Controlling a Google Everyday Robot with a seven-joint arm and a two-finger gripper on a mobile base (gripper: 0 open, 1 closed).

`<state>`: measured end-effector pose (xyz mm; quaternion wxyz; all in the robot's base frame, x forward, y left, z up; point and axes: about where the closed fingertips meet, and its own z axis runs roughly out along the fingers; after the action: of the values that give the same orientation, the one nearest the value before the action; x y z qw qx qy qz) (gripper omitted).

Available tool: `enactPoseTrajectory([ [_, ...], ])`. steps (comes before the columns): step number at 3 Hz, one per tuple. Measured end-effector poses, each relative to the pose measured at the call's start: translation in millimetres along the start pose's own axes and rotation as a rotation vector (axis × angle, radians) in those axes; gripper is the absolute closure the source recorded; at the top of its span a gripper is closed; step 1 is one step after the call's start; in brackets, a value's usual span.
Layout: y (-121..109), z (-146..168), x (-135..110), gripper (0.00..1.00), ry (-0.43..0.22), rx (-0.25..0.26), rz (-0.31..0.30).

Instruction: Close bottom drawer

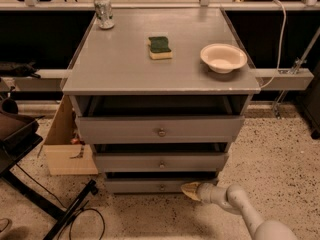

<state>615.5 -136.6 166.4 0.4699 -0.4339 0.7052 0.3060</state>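
The bottom drawer [150, 186] is the lowest, narrowest grey front of the grey cabinet, with a small round knob [161, 187] at its centre. Its front sits out from the cabinet, like the two drawers above. My gripper [189, 190] comes in from the lower right on a white arm. Its tan tip touches the right part of the bottom drawer's front, just right of the knob.
The middle drawer [161, 162] and top drawer [160, 129] stick out a little. On the cabinet top [125, 69] stand a can [104, 11], a green sponge [160, 47] and a bowl [223, 57]. A cardboard box [65, 144] and a black stand [30, 184] are at the left.
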Motion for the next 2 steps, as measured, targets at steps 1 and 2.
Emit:
enactPoseTrajectory([
  [1,0.0,0.1,0.0,0.07,0.0,0.0,0.0],
  [2,0.1,0.1,0.0,0.23,0.0,0.0,0.0],
])
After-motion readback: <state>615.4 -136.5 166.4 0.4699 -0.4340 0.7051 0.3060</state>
